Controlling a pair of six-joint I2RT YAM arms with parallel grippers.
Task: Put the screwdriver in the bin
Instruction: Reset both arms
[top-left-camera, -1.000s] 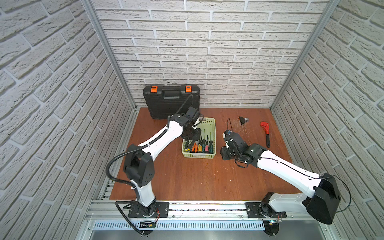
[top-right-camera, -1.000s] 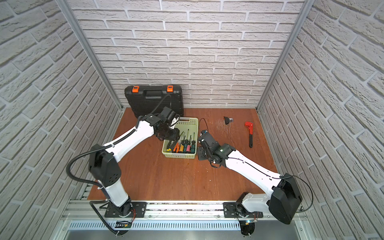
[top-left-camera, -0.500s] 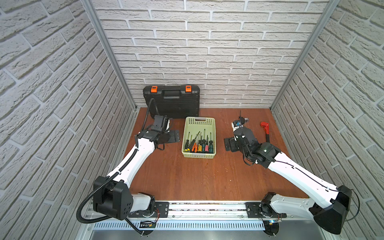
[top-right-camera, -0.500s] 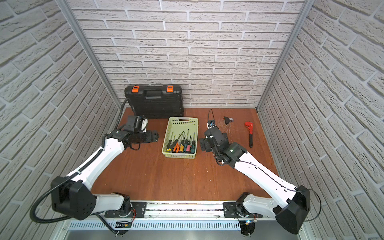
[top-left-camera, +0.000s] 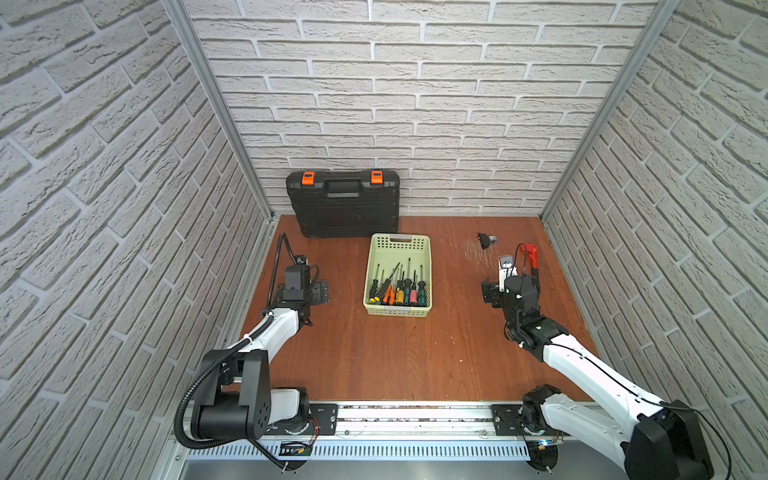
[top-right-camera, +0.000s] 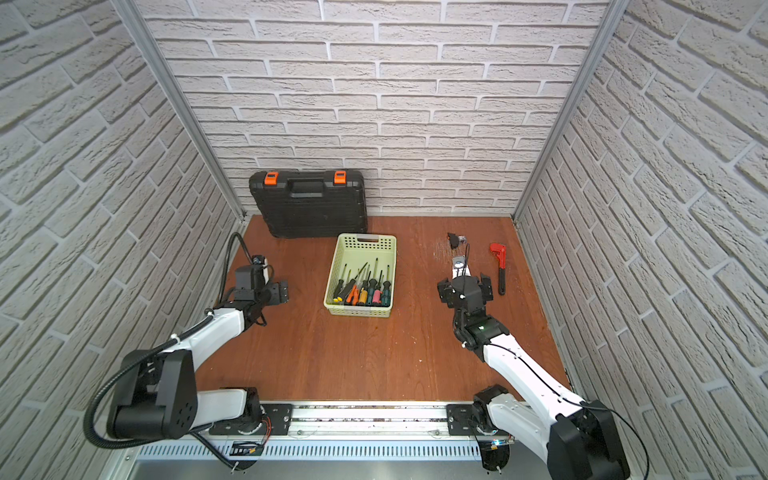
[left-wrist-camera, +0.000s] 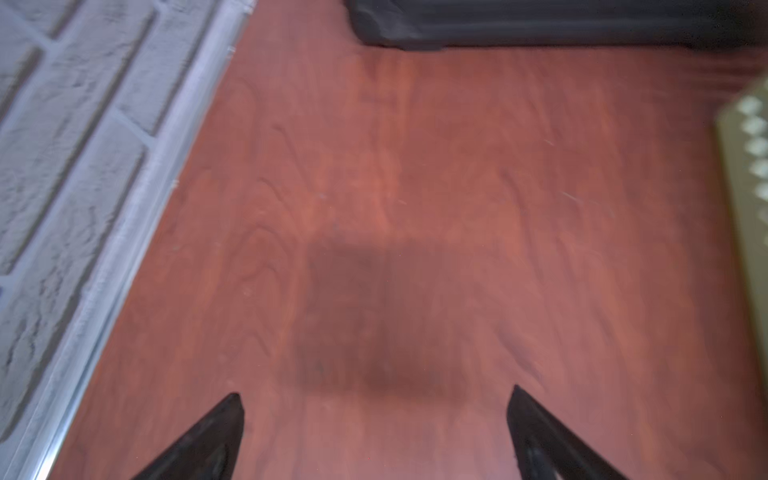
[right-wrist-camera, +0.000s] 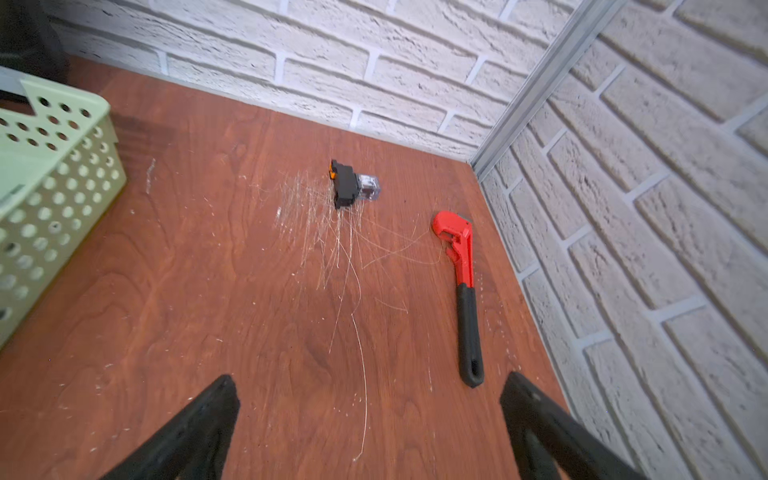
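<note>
I hold both tools out over the worktop (top-left-camera: 395, 357), each on its own side and well apart from the work, so the middle is in plain sight. My left gripper (left-wrist-camera: 374, 397) hangs low over bare wood close to the left edge, jaws spread wide and nothing between them. My right gripper (right-wrist-camera: 370, 380) hangs toward the right edge in the same state, released and empty. It faces the back right corner, with only scratched wood under it.

Between the two, a little past them and about midway between the left and right edges, sits the bin (top-left-camera: 398, 244), its long sides running from near to far. The screwdrivers (top-left-camera: 399, 286) lie inside it, bunched at its near end with the handles toward me and the shafts pointing back. They overlap one another loosely, as dropped tools do. I see no screwdriver on the bare wood in any view, so I judge the job done, and empty jaws fit that.

Farther along the right edge lies a red wrench (right-wrist-camera: 463, 266) with a black grip, flat and apart from everything. A small black part (right-wrist-camera: 347, 187) sits nearer the back right corner. Neither belongs to this job, so I leave them alone.

Farthest off, the black toolcase (top-left-camera: 344, 208) stands on edge at the back edge near the left corner, latches shut.
</note>
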